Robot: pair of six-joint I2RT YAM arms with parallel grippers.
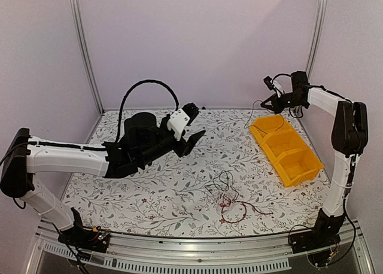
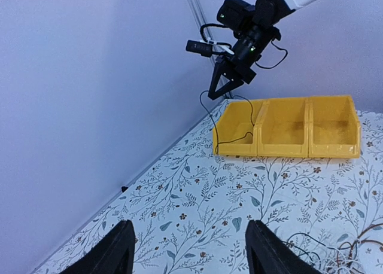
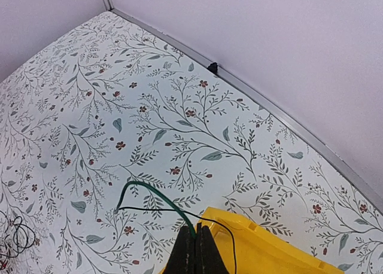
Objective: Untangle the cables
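Observation:
A loose tangle of thin black, red and white cables [image 1: 229, 199] lies on the floral table near the front centre. It shows at the lower right of the left wrist view [image 2: 335, 253] and the lower left of the right wrist view [image 3: 15, 235]. My right gripper [image 1: 265, 105] is shut on a thin green cable [image 3: 149, 193] joined to a black wire [image 3: 173, 212], above the far end of the yellow bin [image 1: 287, 148]. The wire hangs over the bin's end compartment [image 2: 216, 143]. My left gripper [image 1: 196, 125] is open and empty above the table's middle, its fingers [image 2: 116, 250] wide apart.
The yellow bin [image 2: 287, 127] has three compartments and stands at the right side of the table; its far end shows under my right gripper [image 3: 269, 250]. Lilac walls enclose the table at the back and sides. A small black thing [image 3: 212, 66] sits at the wall's foot.

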